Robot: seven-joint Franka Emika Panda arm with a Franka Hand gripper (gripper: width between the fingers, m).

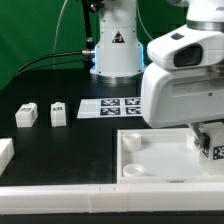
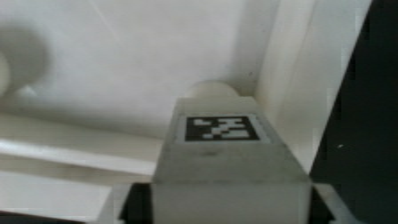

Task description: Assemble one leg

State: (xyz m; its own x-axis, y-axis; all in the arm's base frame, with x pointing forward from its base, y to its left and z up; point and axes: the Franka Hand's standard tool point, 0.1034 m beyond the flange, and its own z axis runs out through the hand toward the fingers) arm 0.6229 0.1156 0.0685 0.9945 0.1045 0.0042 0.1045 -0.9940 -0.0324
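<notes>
Between the end effector (image 2: 224,188) jaws sits the leg (image 2: 224,150), gripped; stubby white block; black-and-white tag facing sideways.

Looks like three legs (image 1: 26,114) (image 1: 59,112) (image 1: 213,141), one big tray piece (image 1: 160,160), one marker board (image 1: 113,106), plus a long bar (image 1: 60,200).

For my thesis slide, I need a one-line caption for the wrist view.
Gripper holding the leg, marker face toward the camera, at a corner of the white tray-like piece.

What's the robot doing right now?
Claw shut on the leg. Leg held over the white tray piece, near its corner. Nothing in the way.
</notes>
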